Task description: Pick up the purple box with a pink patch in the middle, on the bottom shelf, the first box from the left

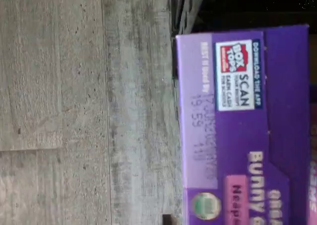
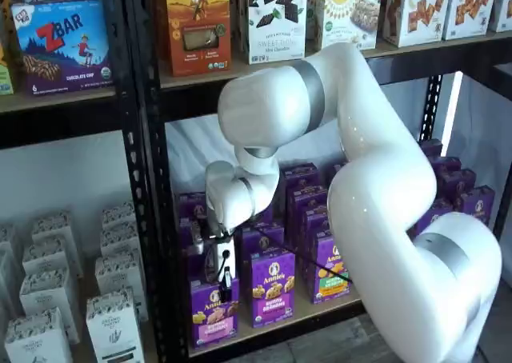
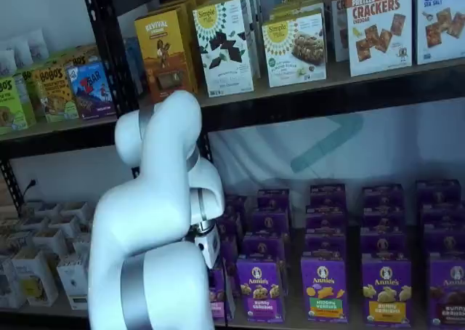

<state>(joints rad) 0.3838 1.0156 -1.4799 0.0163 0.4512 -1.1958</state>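
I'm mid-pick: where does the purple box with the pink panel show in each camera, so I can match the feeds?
Wrist view: the purple box shows its top flap with the Box Tops label, beside grey floor.
Shelf view: lower centre-left, front row, under the gripper.
Shelf view: a pink sliver behind the arm.
Shared landmark: the box's own pink panel.

The purple box [image 2: 214, 311] stands at the front edge of the bottom shelf [image 2: 320, 309], nearest its left end. To its right along that edge stand 4 more boxes, three bunny-grahams boxes [image 2: 272, 287] and a hidden-veggies box [image 2: 328, 265], with further rows behind them toward the back. The gripper [image 2: 224, 287] hangs directly over the purple box's top, just at it. On the higher shelf [image 2: 264, 69] above, a row of cartons [image 2: 276, 19] lines the front edge.
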